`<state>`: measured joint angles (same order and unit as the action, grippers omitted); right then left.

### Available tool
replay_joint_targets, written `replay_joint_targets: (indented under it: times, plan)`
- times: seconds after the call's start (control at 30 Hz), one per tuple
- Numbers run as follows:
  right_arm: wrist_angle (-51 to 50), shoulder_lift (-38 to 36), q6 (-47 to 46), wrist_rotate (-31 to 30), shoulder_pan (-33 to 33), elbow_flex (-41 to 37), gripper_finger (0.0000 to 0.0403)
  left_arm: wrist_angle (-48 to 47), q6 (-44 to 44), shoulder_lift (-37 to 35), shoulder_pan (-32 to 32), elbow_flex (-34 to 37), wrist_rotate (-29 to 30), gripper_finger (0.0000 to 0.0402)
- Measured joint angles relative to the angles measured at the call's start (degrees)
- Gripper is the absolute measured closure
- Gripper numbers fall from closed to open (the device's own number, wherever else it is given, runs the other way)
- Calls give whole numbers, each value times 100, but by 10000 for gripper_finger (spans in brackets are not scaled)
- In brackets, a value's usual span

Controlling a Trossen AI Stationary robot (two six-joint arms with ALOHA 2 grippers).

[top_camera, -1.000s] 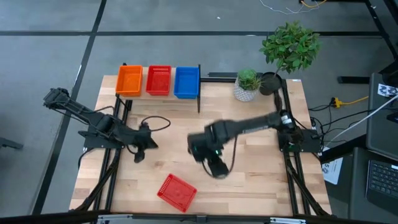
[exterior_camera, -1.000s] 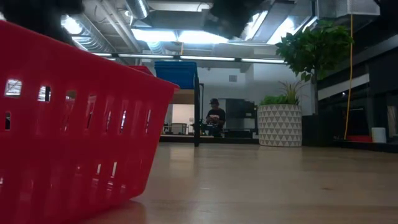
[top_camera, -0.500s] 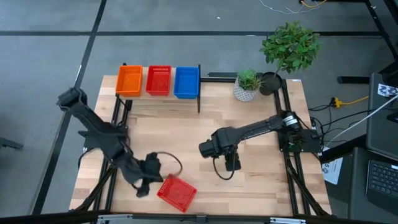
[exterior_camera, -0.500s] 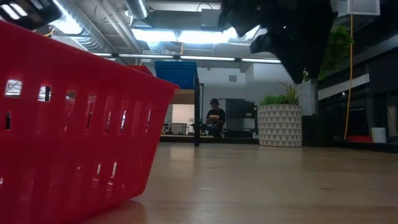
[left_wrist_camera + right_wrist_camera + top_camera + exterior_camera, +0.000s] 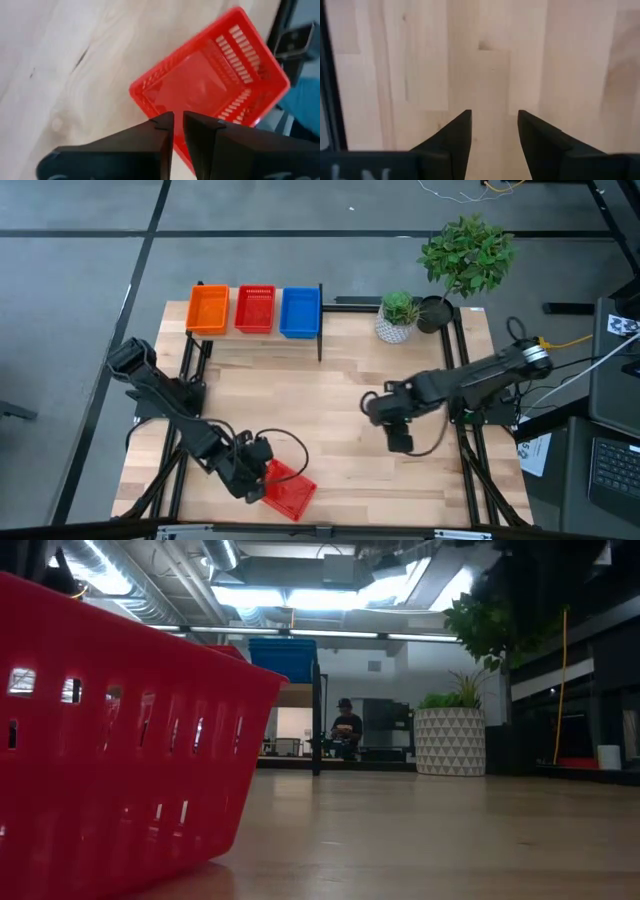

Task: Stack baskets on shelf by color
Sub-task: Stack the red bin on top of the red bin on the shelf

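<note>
Lab/office: exposed ceiling ducts (image 5: 180, 580), robot arms, laptop (image 5: 612, 465).

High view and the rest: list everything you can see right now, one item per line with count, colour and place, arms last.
loose basket: one, red, near edge of the table, left of centre
shelf stacks: three, orange, red, blue, side by side on the shelf
table: one, light wood
plant pot: one, white patterned, far right of table
tall plant: one, green, behind the pot
person: one, far in the room
left gripper: dark, fingers nearly together, over the loose basket's rim
right gripper: dark, open, empty, above bare table right of centre
</note>
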<state>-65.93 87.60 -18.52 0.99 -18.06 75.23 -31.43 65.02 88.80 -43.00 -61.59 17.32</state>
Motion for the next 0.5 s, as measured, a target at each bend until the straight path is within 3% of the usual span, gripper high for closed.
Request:
replay_joint_targets:
  times: [0.1, 0.3, 0.5]
  plan:
    - [501, -503, -262, -2, -155, -756, 245, -53, 339, 11, 86, 0, -62, 361]
    - [987, -1198, -1082, 17, -421, -2009, 245, -137, 844, 25, 329, 1, -977, 340]
    - [1193, -1499, -1744, 15, -617, -2776, 245, -121, 1133, 315, 425, -10, -958, 323]
